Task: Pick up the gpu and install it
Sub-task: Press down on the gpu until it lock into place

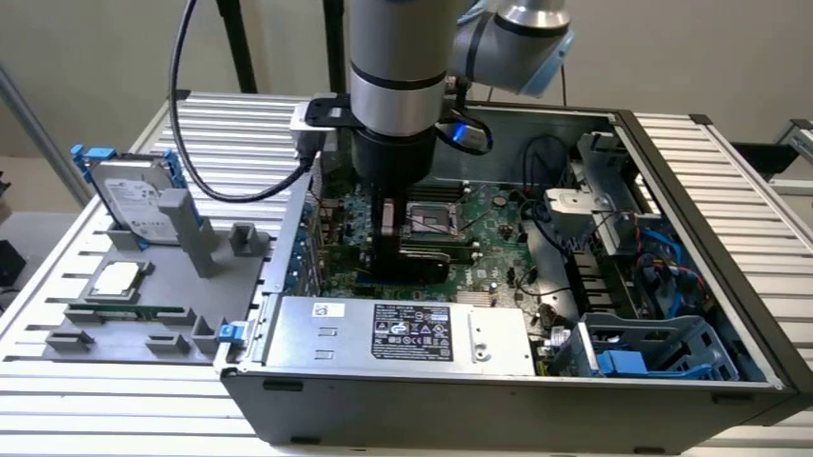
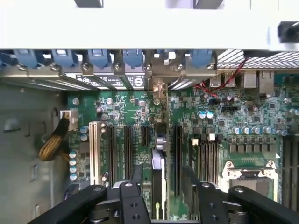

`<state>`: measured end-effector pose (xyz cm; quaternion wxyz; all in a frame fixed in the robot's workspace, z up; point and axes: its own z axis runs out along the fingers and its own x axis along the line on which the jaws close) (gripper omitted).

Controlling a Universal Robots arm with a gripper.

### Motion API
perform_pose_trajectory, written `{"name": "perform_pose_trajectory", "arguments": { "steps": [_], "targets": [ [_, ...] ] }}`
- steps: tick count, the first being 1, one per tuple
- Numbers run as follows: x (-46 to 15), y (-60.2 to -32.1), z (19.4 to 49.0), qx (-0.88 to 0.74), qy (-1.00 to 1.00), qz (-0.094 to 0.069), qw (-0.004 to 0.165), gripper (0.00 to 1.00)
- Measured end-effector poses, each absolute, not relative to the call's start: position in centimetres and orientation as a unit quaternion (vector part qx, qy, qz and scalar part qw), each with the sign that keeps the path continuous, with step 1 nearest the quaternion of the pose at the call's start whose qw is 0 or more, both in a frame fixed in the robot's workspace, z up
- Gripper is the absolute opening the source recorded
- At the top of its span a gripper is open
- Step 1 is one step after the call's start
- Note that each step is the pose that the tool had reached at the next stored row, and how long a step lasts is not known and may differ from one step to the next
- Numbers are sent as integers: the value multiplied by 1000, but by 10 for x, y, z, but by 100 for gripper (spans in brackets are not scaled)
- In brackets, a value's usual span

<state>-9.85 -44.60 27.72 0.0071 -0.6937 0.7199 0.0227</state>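
Note:
The gpu (image 2: 159, 168) shows edge-on as a thin card standing upright on the green motherboard (image 2: 121, 112). Its silver end bracket (image 2: 159, 88) reaches the row of rear slot covers. My gripper (image 2: 162, 170) straddles the card with a black finger on each side, and a strip of board shows between each finger and the card, so the gripper is open. In the exterior view the gripper (image 1: 404, 243) is down inside the open computer case (image 1: 508, 390), beside the CPU socket (image 1: 432, 219).
A silver power supply (image 1: 406, 333) lies along the case's near wall, and a blue drive cage (image 1: 648, 352) and cables sit at the exterior view's right. Outside, at the exterior view's left, a grey fixture (image 1: 166, 314) holds a hard drive (image 1: 128, 195) and a CPU chip (image 1: 117, 279).

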Motion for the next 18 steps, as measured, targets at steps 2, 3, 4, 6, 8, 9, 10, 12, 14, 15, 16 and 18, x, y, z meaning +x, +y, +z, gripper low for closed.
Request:
{"name": "perform_pose_trajectory", "arguments": {
  "steps": [2, 3, 4, 6, 8, 9, 10, 12, 14, 15, 16, 18],
  "targets": [
    [-99, -446, 286, -694, 720, 23, 7, 100],
    [-99, -446, 291, -694, 720, 23, 7, 0],
    [-99, -446, 296, -694, 720, 23, 7, 0],
    [-99, -446, 304, -694, 720, 23, 7, 0],
    [-98, -446, 311, -694, 720, 23, 7, 0],
    [-99, -446, 312, -694, 720, 23, 7, 0],
    [-98, -446, 312, -694, 720, 23, 7, 0],
    [-98, -446, 312, -694, 720, 23, 7, 0],
    [-98, -446, 312, -694, 720, 23, 7, 0],
    [-98, -446, 312, -694, 720, 23, 7, 0],
    [-98, -446, 312, -694, 720, 23, 7, 0],
    [-98, -446, 312, -694, 720, 23, 7, 0]
  ]
}}
